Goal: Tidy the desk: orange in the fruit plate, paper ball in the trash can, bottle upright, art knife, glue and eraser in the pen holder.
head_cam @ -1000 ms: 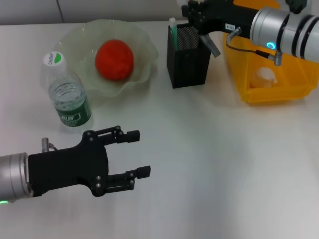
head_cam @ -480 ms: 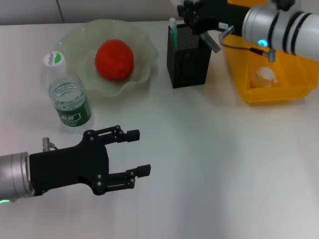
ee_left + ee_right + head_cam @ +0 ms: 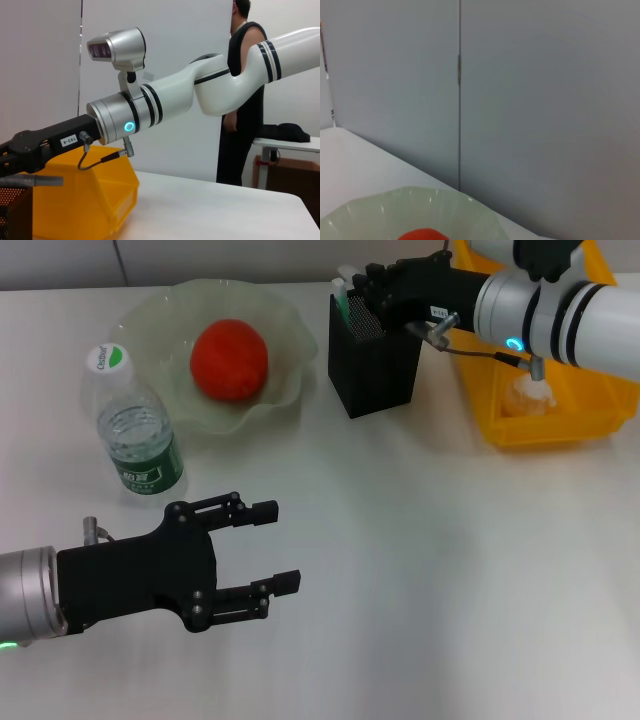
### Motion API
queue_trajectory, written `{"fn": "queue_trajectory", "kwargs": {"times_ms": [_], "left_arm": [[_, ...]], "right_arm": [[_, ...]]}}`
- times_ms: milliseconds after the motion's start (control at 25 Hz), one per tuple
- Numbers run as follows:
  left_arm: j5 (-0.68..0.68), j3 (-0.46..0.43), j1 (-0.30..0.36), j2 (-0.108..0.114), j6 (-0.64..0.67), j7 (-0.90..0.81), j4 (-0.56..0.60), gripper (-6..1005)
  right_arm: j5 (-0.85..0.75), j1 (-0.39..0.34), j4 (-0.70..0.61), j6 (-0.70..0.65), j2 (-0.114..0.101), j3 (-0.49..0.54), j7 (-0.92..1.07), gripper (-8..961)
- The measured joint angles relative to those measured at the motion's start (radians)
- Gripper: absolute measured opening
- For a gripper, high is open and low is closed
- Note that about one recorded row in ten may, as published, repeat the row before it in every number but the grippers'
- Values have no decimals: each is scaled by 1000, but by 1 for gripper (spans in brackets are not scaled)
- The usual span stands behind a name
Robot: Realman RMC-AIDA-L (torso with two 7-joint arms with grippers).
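My right gripper [image 3: 368, 288] hides the pen holder's [image 3: 375, 365] mouth; I can't tell my finger state

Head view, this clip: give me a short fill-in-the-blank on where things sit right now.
1. The orange lies in the ____.
2. The paper ball lies in the ____ bin.
3. The bottle stands ____ on the desk.
4. The right gripper is over the black ____.

Missing words: fruit plate; yellow; upright; pen holder
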Motion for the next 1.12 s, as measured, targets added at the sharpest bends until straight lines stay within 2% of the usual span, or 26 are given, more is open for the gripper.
{"fn": "queue_trajectory", "kwargs": {"times_ms": [120, 280, 400, 520, 760, 880, 1000, 1120], "left_arm": [[0, -1, 1, 1, 0, 0, 0, 731], [0, -2, 2, 1, 4, 0, 0, 731], [0, -3, 2, 2, 6, 0, 0, 731], [0, -5, 5, 3, 7, 0, 0, 731], [0, -7, 13, 12, 26, -4, 5, 731], [0, -13, 19, 20, 47, -9, 9, 731], [0, -21, 20, 33, 60, -17, 5, 731], [0, -22, 20, 45, 65, -28, 2, 731]], "right_arm": [[13, -17, -11, 2, 0, -1, 4, 124], [14, -68, -74, 28, 1, -2, 25, 208], [31, -141, -153, 89, 1, -2, 38, 270], [61, -252, -243, 176, -2, -2, 42, 367], [66, -524, -438, 422, -8, 7, 38, 596], [30, -614, -468, 564, -15, 32, 28, 711], [-88, -650, -452, 726, -20, 113, -4, 775], [-193, -657, -374, 881, -19, 198, -127, 817]]}}
